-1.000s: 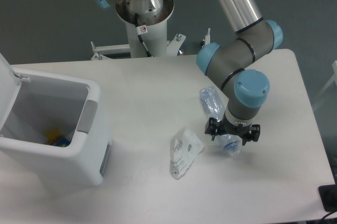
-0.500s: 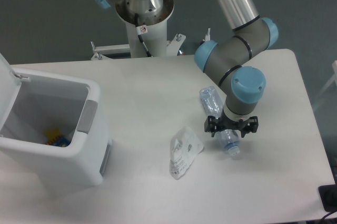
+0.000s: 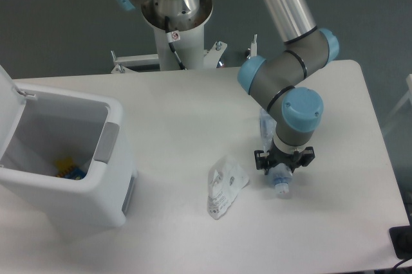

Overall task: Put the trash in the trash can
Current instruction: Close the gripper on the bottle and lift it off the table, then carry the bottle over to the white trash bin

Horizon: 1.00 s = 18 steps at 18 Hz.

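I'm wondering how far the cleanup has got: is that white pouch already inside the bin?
No, the white pouch lies flat on the table, out in the open to the right of the open trash can.

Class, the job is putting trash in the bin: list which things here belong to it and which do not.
Belongs to the job:
plastic bottle
white pouch
trash can
hand

Just lying about:
colourful item inside the bin
black object at the table's corner

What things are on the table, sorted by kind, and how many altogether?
Bottle: 1
Pouch: 1
Bin: 1
Total: 3 (small coloured bits inside the bin not counted; too unclear)
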Tool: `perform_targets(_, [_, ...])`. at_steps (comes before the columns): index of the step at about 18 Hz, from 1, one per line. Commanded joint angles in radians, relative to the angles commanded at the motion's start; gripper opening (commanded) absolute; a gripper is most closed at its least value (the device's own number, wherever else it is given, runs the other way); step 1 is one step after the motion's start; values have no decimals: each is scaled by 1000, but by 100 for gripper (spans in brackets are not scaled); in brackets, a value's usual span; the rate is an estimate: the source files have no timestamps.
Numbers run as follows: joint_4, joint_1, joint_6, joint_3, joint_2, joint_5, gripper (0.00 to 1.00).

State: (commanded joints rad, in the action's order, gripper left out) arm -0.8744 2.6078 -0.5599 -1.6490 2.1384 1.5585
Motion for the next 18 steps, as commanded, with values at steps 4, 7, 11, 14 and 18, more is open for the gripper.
perform_targets(4, [0, 2, -8, 23, -5, -8, 33])
perform_targets(7, [-3, 11, -3, 79, -17, -46, 33])
perform_targets(11, [-3, 29, -2, 123, -40, -182, 33])
perform_targets(14, [-3, 63, 3, 127, -89, -376, 33])
perform_targets(18, [-3, 84, 138, 144, -159, -636, 33])
